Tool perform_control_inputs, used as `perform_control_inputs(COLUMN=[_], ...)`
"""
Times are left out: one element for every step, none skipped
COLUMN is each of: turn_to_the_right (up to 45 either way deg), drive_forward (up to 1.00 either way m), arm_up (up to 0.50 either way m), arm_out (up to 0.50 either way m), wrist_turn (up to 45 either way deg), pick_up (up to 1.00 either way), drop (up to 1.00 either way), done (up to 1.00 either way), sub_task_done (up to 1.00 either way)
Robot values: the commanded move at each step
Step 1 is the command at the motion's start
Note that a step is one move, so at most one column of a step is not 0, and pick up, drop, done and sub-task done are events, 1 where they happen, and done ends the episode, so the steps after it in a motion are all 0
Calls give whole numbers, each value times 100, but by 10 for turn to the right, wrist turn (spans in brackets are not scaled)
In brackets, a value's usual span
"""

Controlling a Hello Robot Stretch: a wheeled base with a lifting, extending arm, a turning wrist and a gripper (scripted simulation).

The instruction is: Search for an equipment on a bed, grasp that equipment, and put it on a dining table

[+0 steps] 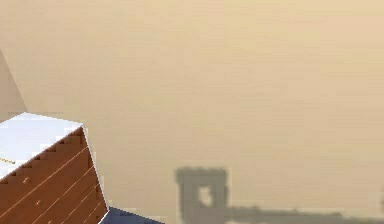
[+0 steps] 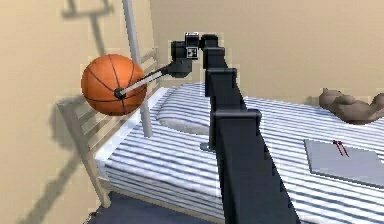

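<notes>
One basketball (image 2: 113, 84), one bed (image 2: 160, 158), one pillow (image 2: 185, 122). One brown stuffed toy (image 2: 350, 103) and one flat grey slab (image 2: 345, 160), maybe a laptop. One wooden drawer chest (image 1: 50, 178) in the forward view.

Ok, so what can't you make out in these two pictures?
Arm side view: the arm hides part of the bed.
Arm side view: the right edge cuts off the brown soft toy.
Arm side view: the flat grey thing, also cut there, is too plain to name.
Forward view: the left and bottom edges cut the wooden cabinet.
</notes>
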Motion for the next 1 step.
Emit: perform_control_inputs(turn_to_the_right=[0], drive_forward=[0], arm_up=[0], arm_out=[0], wrist_turn=[-450], pick_up=[0], drop=[0], done=[0], sub_task_done=[0])
